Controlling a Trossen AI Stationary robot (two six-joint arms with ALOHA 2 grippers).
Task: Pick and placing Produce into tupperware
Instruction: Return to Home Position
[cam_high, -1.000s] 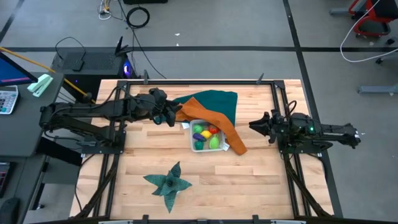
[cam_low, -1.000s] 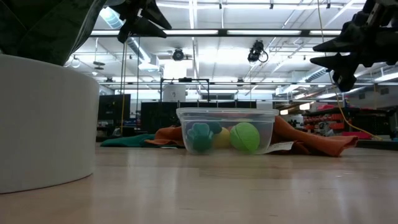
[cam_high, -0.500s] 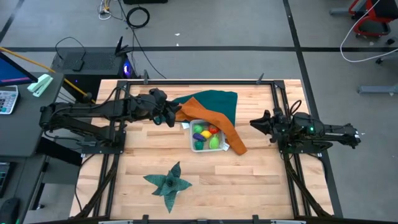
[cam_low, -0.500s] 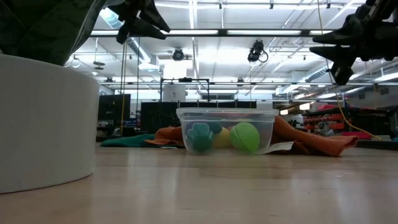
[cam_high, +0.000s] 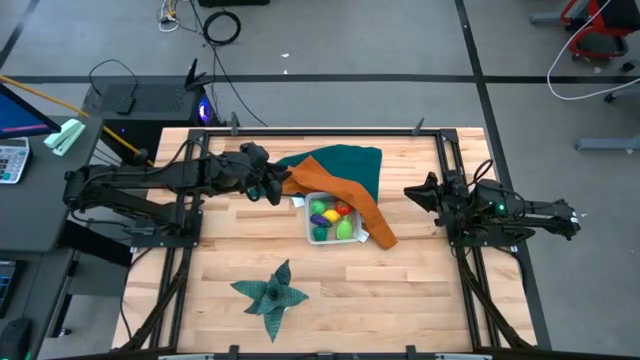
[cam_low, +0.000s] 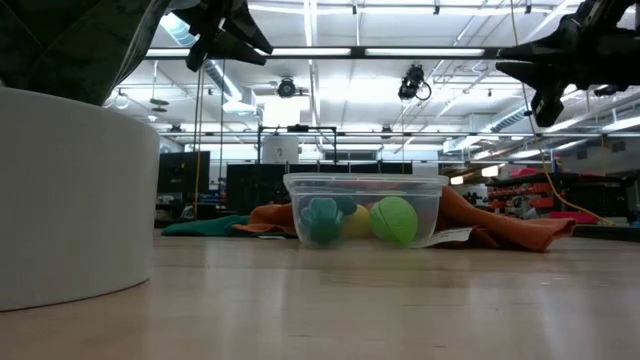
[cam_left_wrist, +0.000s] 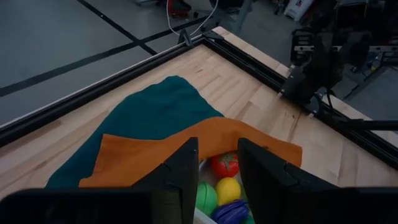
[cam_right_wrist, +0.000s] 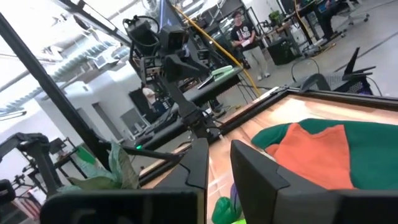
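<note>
- Left gripper hangs over the counter, left of centre in the high view. Its fingers are a small gap apart with nothing in them.
- Right gripper is right of centre, also parted a bit and empty.
- tupperware sits mid-frame between them, with the produce inside.
- orange cloth drapes along the tupperware's upper and right edges, lying partly over the teal cloth.
</note>
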